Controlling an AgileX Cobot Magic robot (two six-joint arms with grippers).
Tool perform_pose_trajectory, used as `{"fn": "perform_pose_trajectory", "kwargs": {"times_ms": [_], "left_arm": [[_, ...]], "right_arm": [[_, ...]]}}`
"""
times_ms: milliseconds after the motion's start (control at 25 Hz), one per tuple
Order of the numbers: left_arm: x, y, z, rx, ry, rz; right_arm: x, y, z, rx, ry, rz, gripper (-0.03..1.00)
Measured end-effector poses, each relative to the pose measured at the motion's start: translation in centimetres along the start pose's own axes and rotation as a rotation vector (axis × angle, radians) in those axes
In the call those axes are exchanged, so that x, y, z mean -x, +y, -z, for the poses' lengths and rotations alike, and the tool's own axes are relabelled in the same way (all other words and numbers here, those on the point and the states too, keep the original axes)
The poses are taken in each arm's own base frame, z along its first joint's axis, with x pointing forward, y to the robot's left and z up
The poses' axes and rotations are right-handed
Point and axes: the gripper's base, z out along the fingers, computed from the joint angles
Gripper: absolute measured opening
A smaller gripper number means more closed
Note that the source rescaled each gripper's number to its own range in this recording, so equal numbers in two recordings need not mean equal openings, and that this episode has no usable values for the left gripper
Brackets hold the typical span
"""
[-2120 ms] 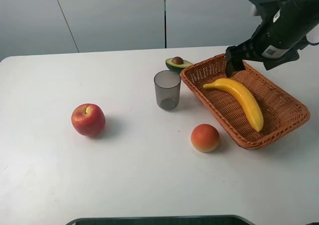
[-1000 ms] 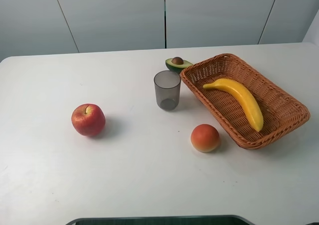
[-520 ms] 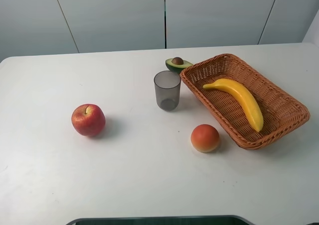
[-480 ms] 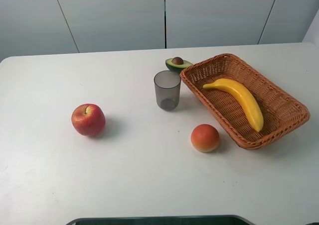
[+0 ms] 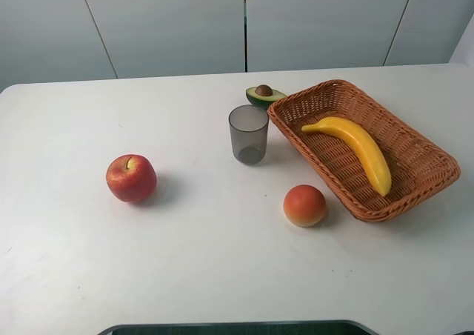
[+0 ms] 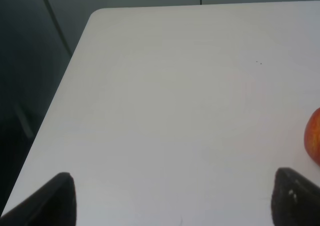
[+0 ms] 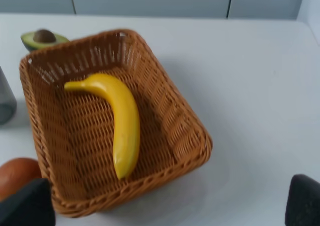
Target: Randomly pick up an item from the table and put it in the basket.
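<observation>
**Banana at rest in the basket — placement judged complete**

The long curved yellow banana (image 5: 358,148) is seen lying on the floor of the rectangular orange-brown woven wicker basket (image 5: 404,124), held by nothing; its long axis is laid roughly along the basket's length, with the slim stem end pointed toward the basket's far left corner, nearest the grey cup, and the blunt end toward the near right rim; the same pose is confirmed in the right wrist view, where the banana (image 7: 120,120) is shown inside the basket (image 7: 185,121) with clear weave on either side.

The placing step is judged to be done — no further move on the banana appears to be called for beyond the arms being kept clear; were another item wanted, a fresh approach and grasp would be required.

The left gripper (image 6: 172,198) is shown spread wide over the large plain white table (image 5: 222,253), with nothing between its fingers; the right gripper (image 7: 172,203) is likewise parted wide and empty.

Outside the basket are found a translucent grey cup (image 5: 248,133), a halved green avocado (image 5: 264,95), a round orange-red fruit (image 5: 304,205) just beside the basket's near rim, and a red apple (image 5: 131,178) well apart.
</observation>
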Motion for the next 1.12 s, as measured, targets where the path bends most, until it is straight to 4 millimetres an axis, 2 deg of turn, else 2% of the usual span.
{"fn": "perform_pose_trajectory", "kwargs": {"times_ms": [1120], "left_arm": [[0.0,0.0,0.0,0.0,0.0,-0.002]], "right_arm": [[0.01,0.24,0.02,0.025,-0.007,0.027,1.0]]}}
